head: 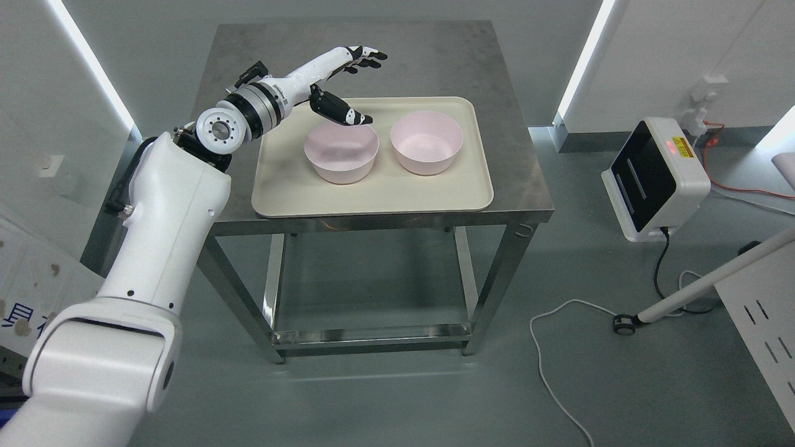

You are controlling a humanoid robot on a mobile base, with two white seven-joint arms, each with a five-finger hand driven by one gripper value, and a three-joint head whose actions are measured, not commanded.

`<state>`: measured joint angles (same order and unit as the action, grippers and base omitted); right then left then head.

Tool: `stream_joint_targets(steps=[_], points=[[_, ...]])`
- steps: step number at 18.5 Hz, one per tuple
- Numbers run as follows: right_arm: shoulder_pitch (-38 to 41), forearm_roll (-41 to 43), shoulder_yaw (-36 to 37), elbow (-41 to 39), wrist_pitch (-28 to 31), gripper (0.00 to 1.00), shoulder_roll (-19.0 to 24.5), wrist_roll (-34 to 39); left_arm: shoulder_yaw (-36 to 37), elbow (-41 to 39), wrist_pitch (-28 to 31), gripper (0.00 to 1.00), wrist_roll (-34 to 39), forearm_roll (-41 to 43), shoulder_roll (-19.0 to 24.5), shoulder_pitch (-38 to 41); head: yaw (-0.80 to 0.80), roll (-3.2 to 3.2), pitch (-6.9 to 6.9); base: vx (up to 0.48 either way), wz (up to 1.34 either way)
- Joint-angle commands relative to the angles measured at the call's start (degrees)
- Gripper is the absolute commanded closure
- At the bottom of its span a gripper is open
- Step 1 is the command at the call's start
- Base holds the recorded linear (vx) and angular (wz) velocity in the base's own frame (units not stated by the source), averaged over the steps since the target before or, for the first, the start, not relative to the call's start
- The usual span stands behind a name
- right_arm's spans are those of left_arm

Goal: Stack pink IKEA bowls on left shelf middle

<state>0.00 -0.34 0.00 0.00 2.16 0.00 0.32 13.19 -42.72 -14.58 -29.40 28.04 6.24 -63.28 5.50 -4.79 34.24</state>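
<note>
Left robot hand [348, 84] spread, empty, over the near pink bowl [341, 153] on the worktop tray [372, 198]: lower it, thumb inside rim, fingers outside, then pinch.

We are in a robot test room, like a lab. A bare steel table [385, 56] stands in the middle on a smooth grey floor [397, 397]. Behind the table, long strip lights [584, 62] run up plain white walls. To the right of the table sits a white and black machine [655, 177], with a white cable [553, 347] lying loose on the floor.
</note>
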Motion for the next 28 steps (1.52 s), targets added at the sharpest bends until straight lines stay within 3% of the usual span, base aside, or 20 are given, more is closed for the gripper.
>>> stream_joint_targets(steps=[1,5,10,24,27,28], points=[[1.7,0.3,0.6,-1.9,-0.2,0.0,-1.0,0.0,0.8,3.9,0.7,0.21,0.0,5.9,2.5,0.0,0.0,0.0,0.0,0.0,0.0],[1.7,0.3,0.7,-1.9,-0.1,0.0,-1.0,0.0,6.4,6.1,1.4,0.21,0.0,8.4,2.1,-0.8,0.0,0.0,0.0,0.0,0.0],[1.7,0.3,0.6,-1.9,-0.1,0.0,-1.0,0.0,8.8,7.6,7.5,0.24,0.0,8.4,0.5,-2.0,0.0,0.0,0.0,0.0,0.0],[1.7,0.3,0.6,-1.9,-0.1,0.0,-1.0,0.0,8.2,7.9,6.9,0.58,0.2,10.2,0.3,-3.8,0.0,0.0,0.0,0.0,0.0],[1.7,0.3,0.7,-1.9,-0.1,0.0,-1.0,0.0,6.5,7.9,3.6,0.74,0.1,10.1,-0.4,-3.7,0.0,0.0,0.0,0.0,0.0],[1.7,0.3,0.7,-1.9,-0.1,0.0,-1.0,0.0,6.2,7.9,3.6,0.75,0.2,10.2,-0.7,-3.5,0.0,0.0,0.0,0.0,0.0]])
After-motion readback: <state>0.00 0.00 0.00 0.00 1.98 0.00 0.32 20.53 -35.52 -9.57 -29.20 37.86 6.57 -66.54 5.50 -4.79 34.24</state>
